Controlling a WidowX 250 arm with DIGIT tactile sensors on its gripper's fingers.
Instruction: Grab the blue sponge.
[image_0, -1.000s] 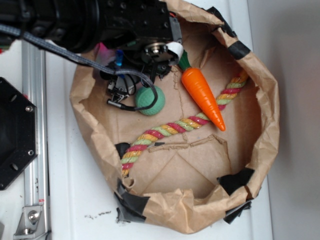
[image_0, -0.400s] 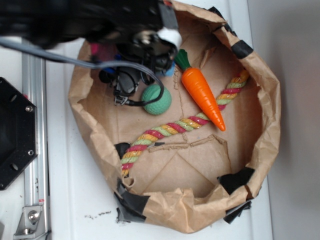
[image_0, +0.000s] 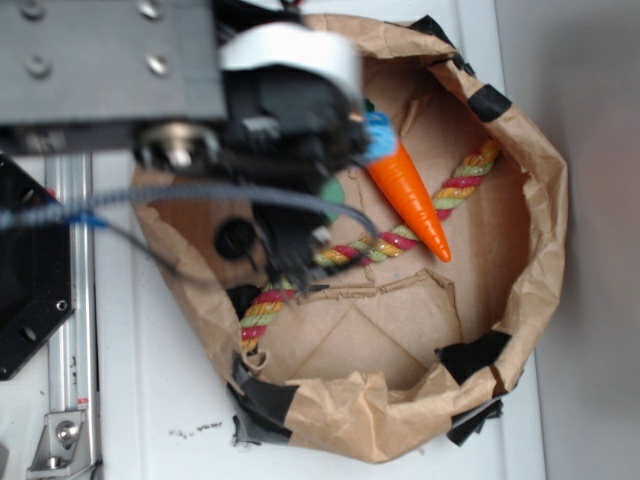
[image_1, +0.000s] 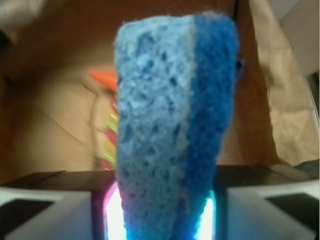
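Blue sponge pinched in the hand, lifted above the paper-lined basket.

The white bench (image_0: 160, 400) carries a crumpled brown paper basket (image_0: 530, 250) patched with black tape; inside lie a braided rope (image_0: 290, 285) and an orange toy carrot (image_0: 410, 195), leaving much free floor. The robot's hand (image_1: 162, 220) is closed on the lower end of the blue sponge (image_1: 170, 125), which stands up between the jaws in the wrist view; from outside only a blue corner shows beside the carrot top. The sponge looks light, soft and porous, likely squashing where pinched; a grip across its flat faces should suit it best.
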